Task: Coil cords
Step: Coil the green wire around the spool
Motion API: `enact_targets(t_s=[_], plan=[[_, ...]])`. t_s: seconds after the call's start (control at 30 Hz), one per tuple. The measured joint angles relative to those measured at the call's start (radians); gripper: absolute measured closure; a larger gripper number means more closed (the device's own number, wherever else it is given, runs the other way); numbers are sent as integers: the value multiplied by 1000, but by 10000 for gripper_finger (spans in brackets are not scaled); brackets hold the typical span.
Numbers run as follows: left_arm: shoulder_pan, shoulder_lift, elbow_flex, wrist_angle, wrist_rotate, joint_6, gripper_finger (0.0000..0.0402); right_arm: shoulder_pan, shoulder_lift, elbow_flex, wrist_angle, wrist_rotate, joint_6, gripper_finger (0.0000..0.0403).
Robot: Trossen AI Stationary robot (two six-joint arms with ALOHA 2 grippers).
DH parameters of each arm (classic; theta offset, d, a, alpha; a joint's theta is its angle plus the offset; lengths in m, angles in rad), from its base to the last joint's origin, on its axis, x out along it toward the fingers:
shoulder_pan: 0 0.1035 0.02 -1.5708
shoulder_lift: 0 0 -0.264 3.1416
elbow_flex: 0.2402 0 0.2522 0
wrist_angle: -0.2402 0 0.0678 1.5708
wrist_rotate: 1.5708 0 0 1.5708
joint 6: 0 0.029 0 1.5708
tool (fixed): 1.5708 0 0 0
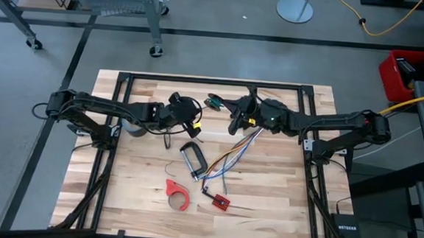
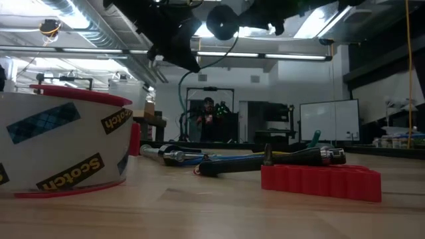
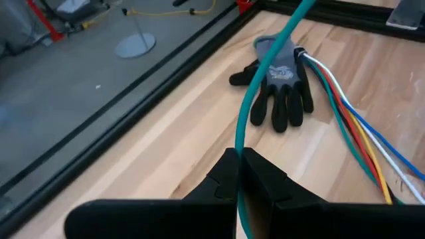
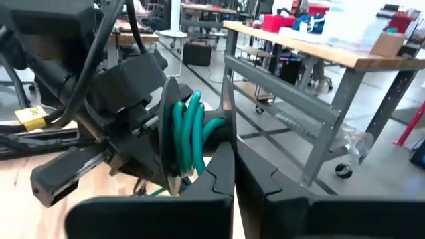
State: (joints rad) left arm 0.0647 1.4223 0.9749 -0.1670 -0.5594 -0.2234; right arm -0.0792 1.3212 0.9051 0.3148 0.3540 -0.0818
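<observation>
High view: two dark arms are seen meeting above the far half of the wooden table (image 1: 280, 204), and one cord is counted, a thin green line wound into a small coil (image 4: 188, 133); the coil is held off the table between the two grippers, near the middle of the far edge; the left gripper (image 3: 238, 174) is pressed together on the green tail (image 3: 265, 73), which is pinched between its fingertips and runs away over the table; the right gripper (image 4: 229, 162) is closed, its tips touching the edge of the coil, though whether the coil is actually gripped cannot be told; one grey-and-black glove (image 3: 279, 83) is shown lying on the table below the tail, and one bundle of multicoloured wires (image 3: 358, 139) is laid just beside it, leading to one small red board (image 1: 220, 201); one metal clamp (image 1: 192, 160) and one red tape dispenser (image 1: 177, 193) are left near the table's middle, well apart from the coil; in the low view one roll of Scotch tape (image 2: 63, 146) is seen filling the near foreground, and a person (image 2: 208, 118) is seen standing far back in the room.
</observation>
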Motion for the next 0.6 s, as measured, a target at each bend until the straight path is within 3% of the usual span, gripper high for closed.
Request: enact_targets(t_s=[0.3,0.6], plan=[[-2,0,0,-90,-2,-27,401,0,1,0,-118,1,-3,400],[-1,0,0,-137,-2,-39,401,0,1,0,-298,82,-2,400]])
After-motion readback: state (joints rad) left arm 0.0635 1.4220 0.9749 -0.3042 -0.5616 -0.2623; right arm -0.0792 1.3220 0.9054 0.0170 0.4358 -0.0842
